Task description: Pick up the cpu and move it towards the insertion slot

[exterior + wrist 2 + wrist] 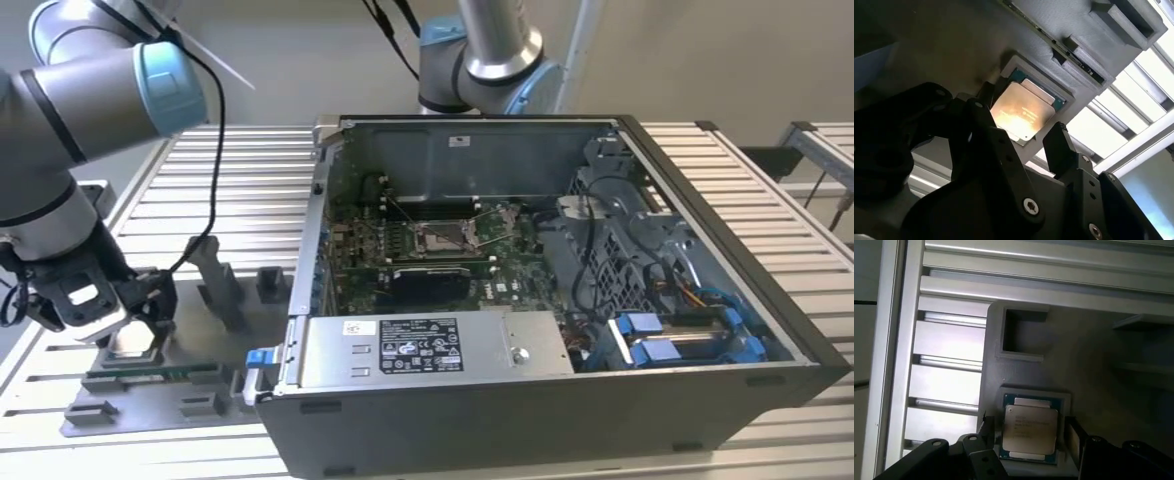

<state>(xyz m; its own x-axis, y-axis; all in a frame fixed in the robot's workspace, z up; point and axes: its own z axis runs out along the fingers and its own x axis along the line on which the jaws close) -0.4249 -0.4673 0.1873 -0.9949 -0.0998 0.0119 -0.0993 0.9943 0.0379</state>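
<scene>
Over at the exterior view's left, the gripper (1024,116) hangs open above the grey holder (200,330), fingers (1058,147) straddling the unclamped cpu (1031,429), nested flat so its edges seem grippable, while the insertion slot (441,237) sits well apart rightward inside the computer case (694,200).

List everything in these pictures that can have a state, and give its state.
cpu: seated flat in its tray recess, not gripped.
gripper: open, fingers either side of the cpu.
insertion slot: no chip in it.
computer case: side open.
</scene>
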